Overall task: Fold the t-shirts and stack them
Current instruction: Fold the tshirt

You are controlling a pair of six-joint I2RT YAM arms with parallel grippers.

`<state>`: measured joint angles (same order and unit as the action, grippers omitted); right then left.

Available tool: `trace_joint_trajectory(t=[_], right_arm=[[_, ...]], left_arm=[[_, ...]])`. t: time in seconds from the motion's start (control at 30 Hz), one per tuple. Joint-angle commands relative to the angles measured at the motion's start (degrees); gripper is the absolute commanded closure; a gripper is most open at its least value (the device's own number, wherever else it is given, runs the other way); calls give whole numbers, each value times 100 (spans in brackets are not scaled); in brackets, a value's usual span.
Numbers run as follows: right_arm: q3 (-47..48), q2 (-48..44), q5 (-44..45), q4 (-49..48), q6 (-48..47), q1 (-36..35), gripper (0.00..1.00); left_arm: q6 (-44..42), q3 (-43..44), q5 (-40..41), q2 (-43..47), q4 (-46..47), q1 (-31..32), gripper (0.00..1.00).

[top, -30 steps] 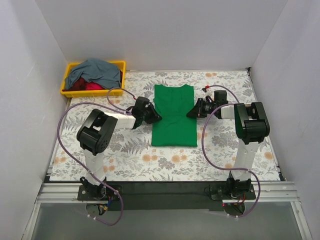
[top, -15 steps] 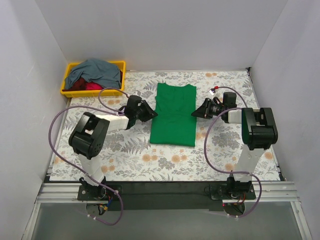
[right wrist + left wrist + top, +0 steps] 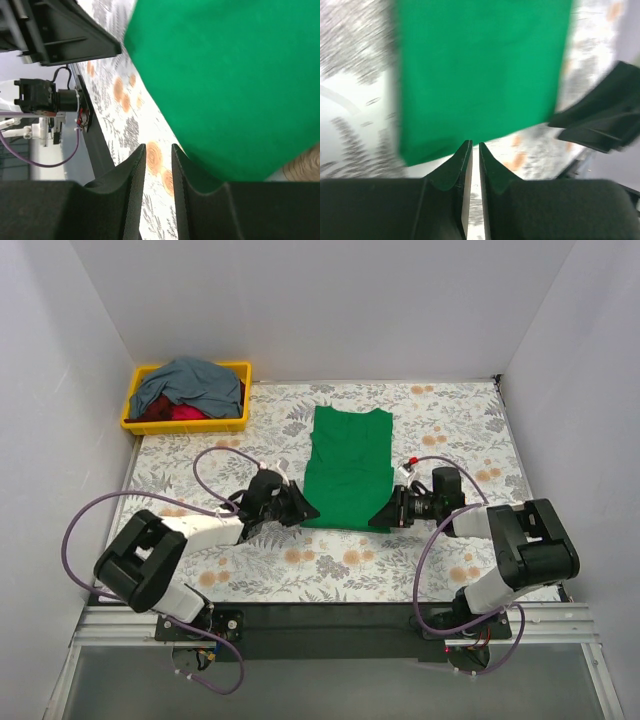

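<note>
The bright green t-shirt (image 3: pixel 348 468) lies flat mid-table, folded into a narrow strip with its collar away from me. My left gripper (image 3: pixel 306 512) sits low at the shirt's near left corner, jaws nearly shut and empty (image 3: pixel 471 146), with the green cloth (image 3: pixel 480 75) just ahead. My right gripper (image 3: pixel 384 518) sits at the near right corner, jaws a narrow gap apart and empty (image 3: pixel 158 148), with the green cloth (image 3: pixel 235 75) beside them. The slate grey-blue t-shirt (image 3: pixel 190 383) lies heaped over the red t-shirt (image 3: pixel 182 412) in the bin.
A yellow plastic bin (image 3: pixel 131 412) stands at the back left corner. The table wears a floral cloth (image 3: pixel 330 565). White walls close in on three sides. Purple cables (image 3: pixel 215 455) loop off both arms. The right gripper shows in the left wrist view (image 3: pixel 605 120).
Both grippers have moved from the shirt's mid sides toward me, down to its near hem corners. The arms are now drawn back with bent elbows. The shirt has not moved.
</note>
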<state>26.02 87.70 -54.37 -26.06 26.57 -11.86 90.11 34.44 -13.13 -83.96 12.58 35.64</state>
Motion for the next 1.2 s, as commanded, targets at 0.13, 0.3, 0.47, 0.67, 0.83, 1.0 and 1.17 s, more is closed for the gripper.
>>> trace_joint_trajectory(t=[0.13,0.3,0.47,0.67,0.83,1.0,1.17], right_arm=[[-404,932,41,-865,-55,297,70],[-686,1118,-153,-1331,288,957,73],[-774,618,-258,-1296,393,887,73],[-433,-534,-118,-1296,1008,160,70],[288,-369,400,-1322,1272,-773,68],[746,966,682,-1768,1351,-1345,68],[773,2134,726,-2254,1518,-1372,69]], left_arm=[[446,-499,108,-849,526,-22,98],[885,-1226,47,-579,693,-31,100],[1254,-1835,-85,124,641,-13,100],[1211,-1651,283,1592,-279,92,96],[1018,-1387,749,2322,-905,101,87],[851,-1273,1084,2499,-1379,110,81],[746,-1273,1189,2438,-1486,110,76]])
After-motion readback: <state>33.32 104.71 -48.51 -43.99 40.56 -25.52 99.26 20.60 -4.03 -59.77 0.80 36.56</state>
